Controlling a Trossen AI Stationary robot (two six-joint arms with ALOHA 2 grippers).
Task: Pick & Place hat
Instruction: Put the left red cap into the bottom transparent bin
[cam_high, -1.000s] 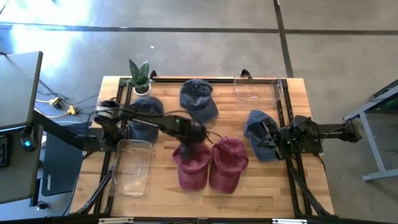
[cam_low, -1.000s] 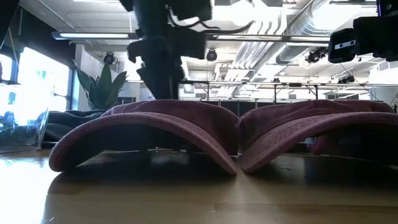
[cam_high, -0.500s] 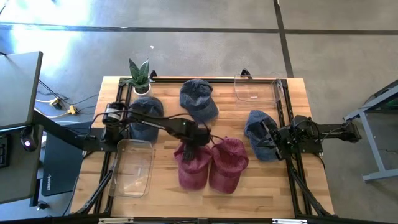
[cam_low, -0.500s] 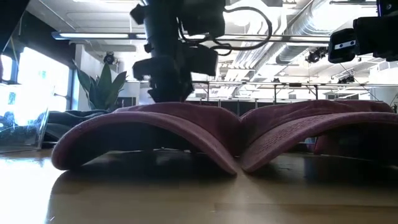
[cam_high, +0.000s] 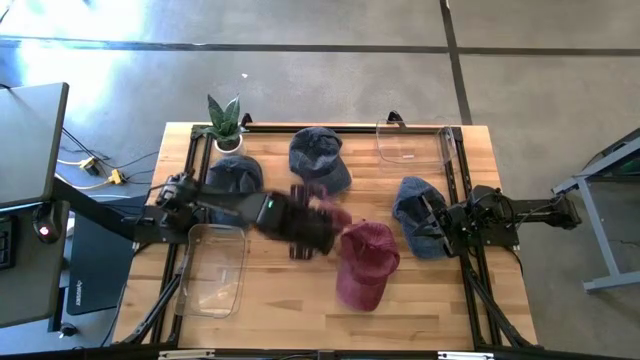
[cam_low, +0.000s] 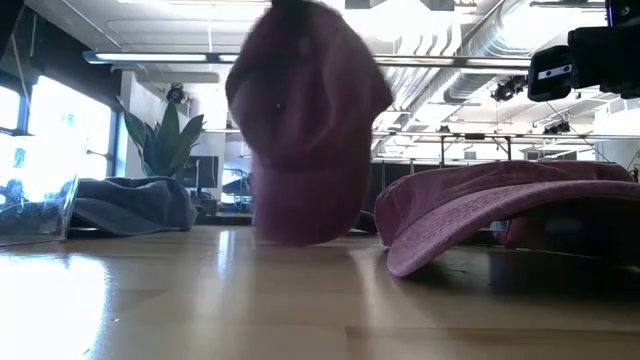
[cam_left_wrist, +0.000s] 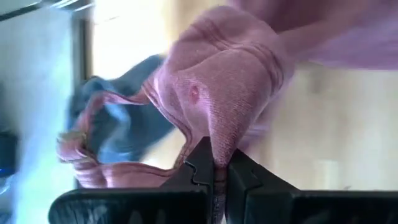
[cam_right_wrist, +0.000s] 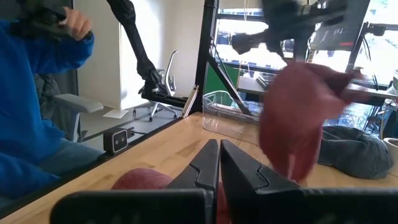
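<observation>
Two dark red hats are in view. One red hat (cam_low: 300, 130) hangs in the air near the table's middle, with my left gripper (cam_left_wrist: 214, 167) shut on it; in the high view this hat (cam_high: 325, 212) and the gripper (cam_high: 312, 232) are blurred. The other red hat (cam_high: 365, 262) lies flat on the table just to its right, brim toward the near edge. My right gripper (cam_right_wrist: 217, 163) is shut and holds nothing. It waits at the right side by a blue hat (cam_high: 420, 215). My left gripper pinches a pulled-up fold of the red hat's crown cloth (cam_left_wrist: 217, 140) between its two fingers. The fingers come from above. The hat hangs below them, lifted off the table, its open underside and inner band (cam_left_wrist: 93, 158) turned sideways.
Two more blue hats lie at the far left (cam_high: 235, 180) and far middle (cam_high: 320, 160). Clear bins stand at the near left (cam_high: 215, 268) and far right (cam_high: 410, 143). A potted plant (cam_high: 225, 120) is at the far left corner. A person in blue (cam_right_wrist: 31, 124) sits beyond the table.
My left gripper has come down on the left red hat, shut on its crown and gone up. The hat lay flat beside the other red hat. It has come off the table and now hangs from the fingers. The other red hat has stayed where it was.
</observation>
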